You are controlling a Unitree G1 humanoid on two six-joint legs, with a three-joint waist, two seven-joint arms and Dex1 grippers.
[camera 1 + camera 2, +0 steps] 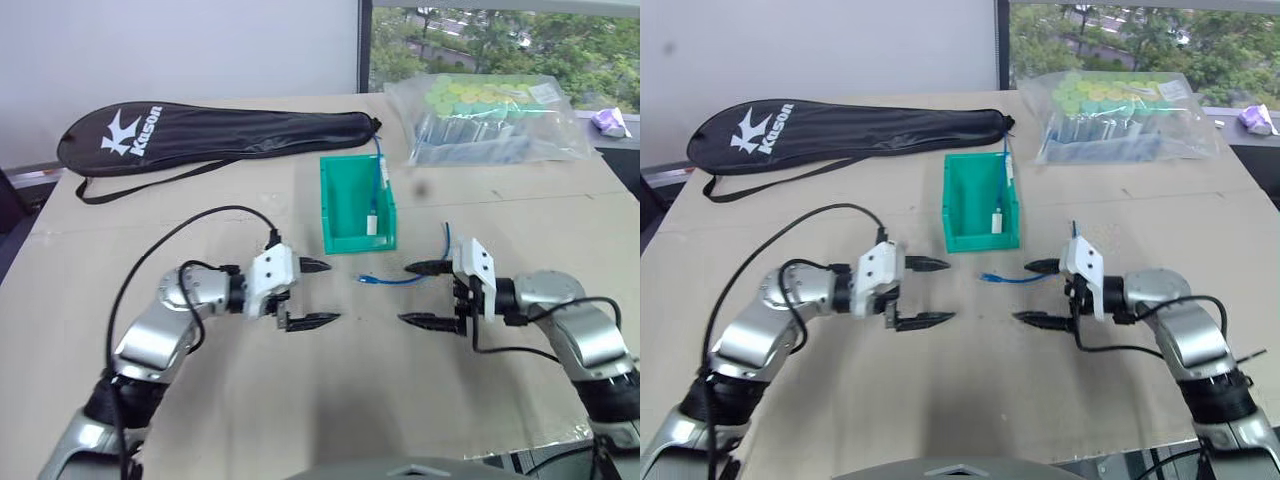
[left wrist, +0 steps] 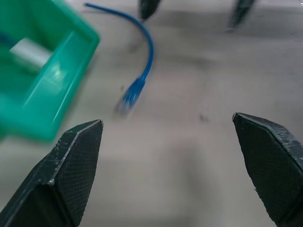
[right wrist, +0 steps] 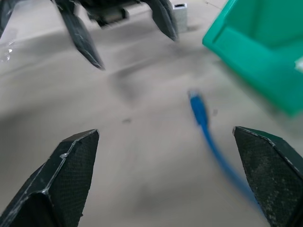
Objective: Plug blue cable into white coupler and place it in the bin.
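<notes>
Left eye view gives us the brown surface [image 1: 300, 400] with our two arms reaching in toward each other near its middle. Our left gripper [image 1: 318, 293] points toward the right one, its two black fingers spread apart with nothing between them. Our right gripper [image 1: 420, 293] faces it, fingers likewise apart and empty.

Between the two grippers a blue cable [image 1: 385, 280] lies flat on the surface, its plug end toward the left gripper and its other end running up beside the right gripper's upper finger; we cannot tell whether it touches that finger. In the left wrist view the cable [image 2: 142, 71] curves just beside the bin's corner, apart from our own fingertips [image 2: 80, 156].

The bin [image 1: 335, 215] sits just beyond the cable, teal-green and upright. Inside it rests a white coupler [image 1: 372, 222] with another blue cord [image 1: 379, 175] running up from it over the far wall.

Farther back lie a black racket bag [image 1: 210, 135] and a clear plastic bag [image 1: 490, 120] of green-capped items.
</notes>
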